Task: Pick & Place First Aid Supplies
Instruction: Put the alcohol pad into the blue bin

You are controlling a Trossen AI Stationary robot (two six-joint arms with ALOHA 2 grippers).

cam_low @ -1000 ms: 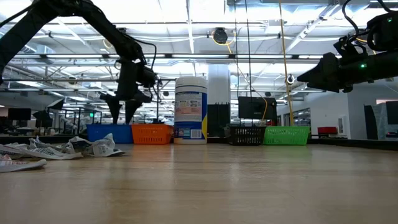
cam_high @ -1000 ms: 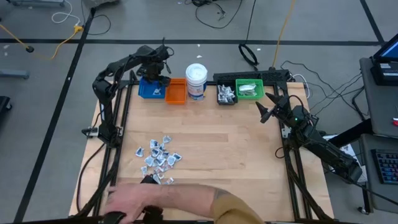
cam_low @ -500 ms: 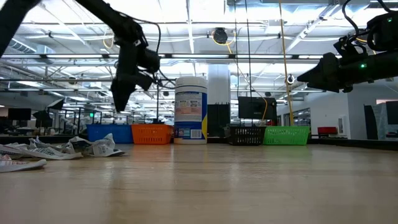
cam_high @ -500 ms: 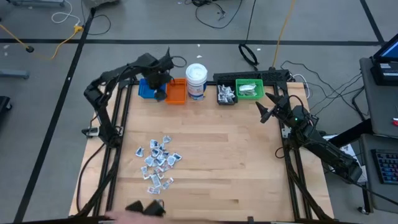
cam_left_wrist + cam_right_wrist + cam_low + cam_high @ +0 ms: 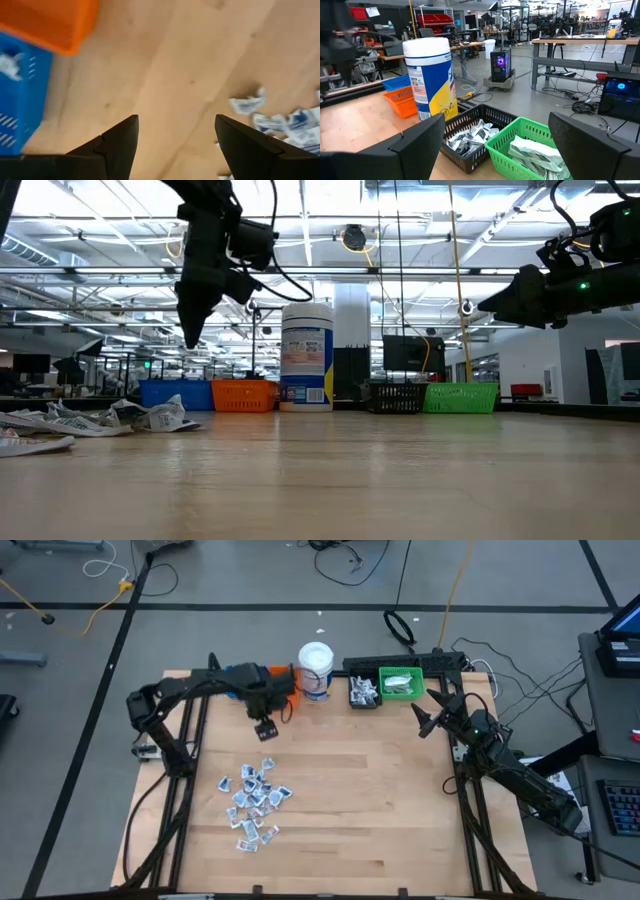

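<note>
The first aid packets (image 5: 255, 798) lie in a loose heap on the wood near the table's left front; the low view shows them (image 5: 100, 418) flat on the surface, and the left wrist view catches some of them (image 5: 295, 120). My left gripper (image 5: 265, 726) hangs open and empty above bare wood, just in front of the orange bin (image 5: 283, 690) and well behind the heap; its fingers (image 5: 175, 120) point down. My right gripper (image 5: 425, 720) waits open in the air near the right edge, facing the bins (image 5: 496, 120).
Along the far edge stand a blue bin (image 5: 20, 95) holding a white packet, the orange bin, a white jar (image 5: 316, 668), a black bin (image 5: 363, 692) and a green bin (image 5: 402, 683), both with packets inside. Bare wood lies between the heap and the bins.
My left gripper has risen from over the blue bin and swung toward the near edge, past the orange bin, to a spot above bare wood. A person's arm that reached in at the near edge has drawn back out of view. The heap has kept its place.
</note>
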